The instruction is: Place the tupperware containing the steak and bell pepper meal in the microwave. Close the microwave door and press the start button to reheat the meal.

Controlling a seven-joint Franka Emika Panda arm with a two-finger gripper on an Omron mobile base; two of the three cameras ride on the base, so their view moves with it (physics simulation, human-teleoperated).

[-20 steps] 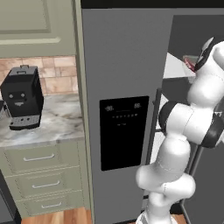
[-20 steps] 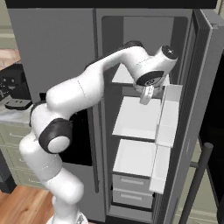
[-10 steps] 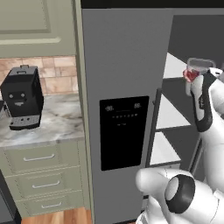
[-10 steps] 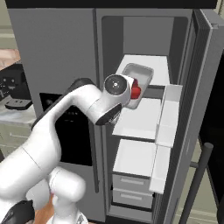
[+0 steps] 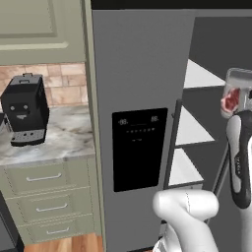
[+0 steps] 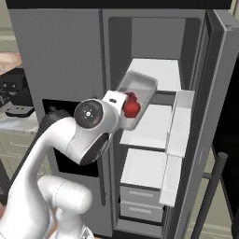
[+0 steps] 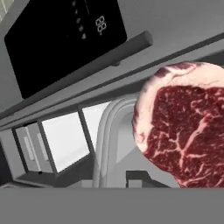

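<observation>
My gripper [image 6: 124,103] is shut on the tupperware [image 6: 138,91], a clear tub held tilted in the air in front of the open fridge's upper shelves. Red food of the steak and bell pepper meal [image 6: 131,107] shows through its wall. In the left base view the tupperware [image 5: 239,80] sits on top of my raised hand at the right edge, with my gripper [image 5: 235,107] just under it. The hand view looks into the tub's clear rim [image 7: 105,131], with a big raw steak [image 7: 183,127] close on the right. The microwave is out of view.
The grey fridge [image 6: 60,56] stands right ahead, its right door [image 6: 219,93] swung open beside white shelves [image 6: 151,126] and lower drawers. The shut left door carries a black dispenser panel [image 5: 139,147]. A black coffee machine [image 5: 24,109] sits on the marble counter [image 5: 64,142] at left.
The arm has swung back from the fridge shelf, bringing the tupperware out of the fridge, nearer the base and tilted. The grip has stayed the same.
</observation>
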